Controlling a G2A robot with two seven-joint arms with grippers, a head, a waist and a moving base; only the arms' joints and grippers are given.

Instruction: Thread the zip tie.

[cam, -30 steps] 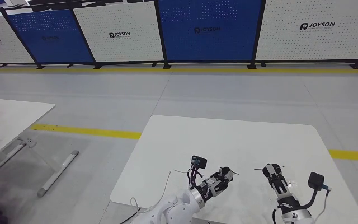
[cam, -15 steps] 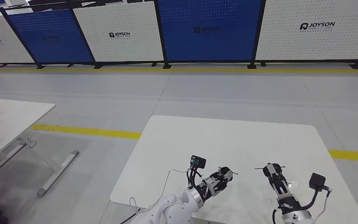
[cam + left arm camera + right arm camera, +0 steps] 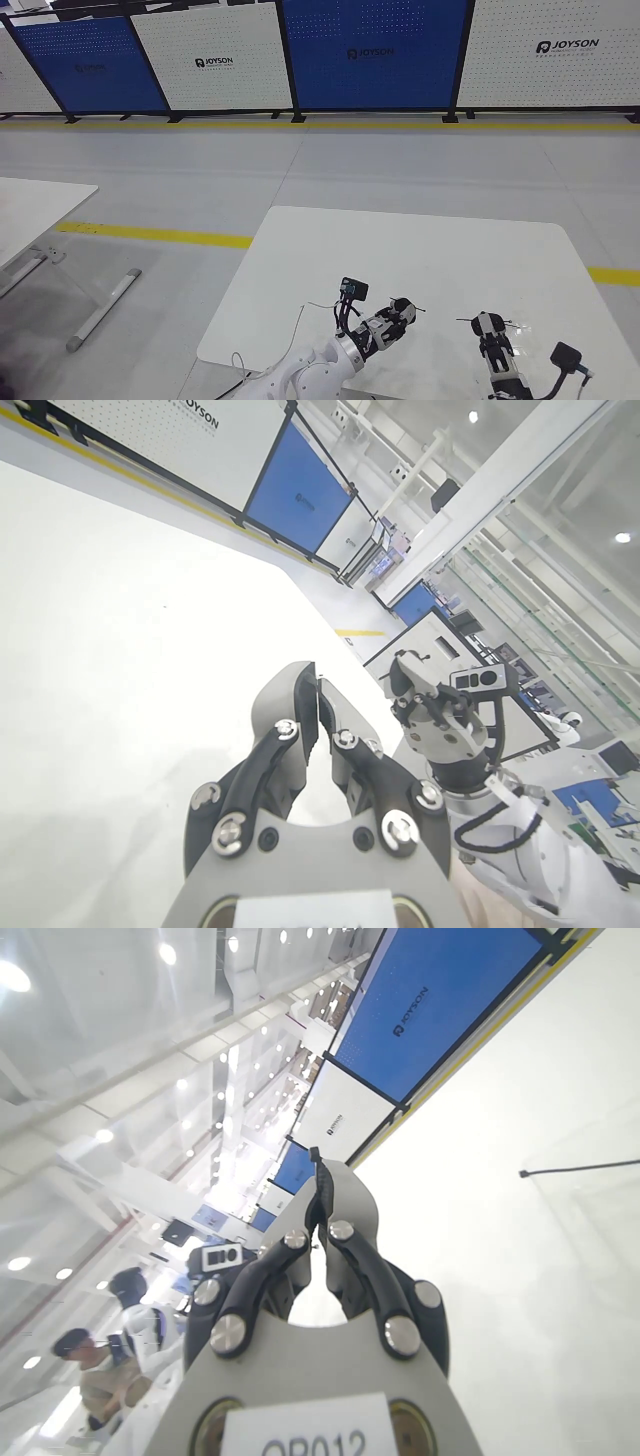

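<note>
My right gripper [image 3: 317, 1168] is shut on a black zip tie [image 3: 314, 1154], whose end pokes out past the fingertips. In the top view the right gripper [image 3: 487, 320] sits near the table's front edge, right of my left gripper [image 3: 404, 304]. A second black zip tie [image 3: 575, 1169] lies flat on the white table [image 3: 400, 250], off to the side of the right gripper. My left gripper [image 3: 318, 681] is shut, with nothing clear between its fingers. A short dark strand shows at its tip from above; whether it is held I cannot tell. The right gripper [image 3: 400, 660] stands apart from it.
The table's front edge runs beneath both arms, and its left edge [image 3: 232, 300] is near the left arm. Blue and white partition panels [image 3: 375, 55] stand far behind across an open floor. Another white table [image 3: 30, 210] is at the far left.
The right arm has drawn back toward the table's front edge with its gripper still shut. The left arm has barely moved.
</note>
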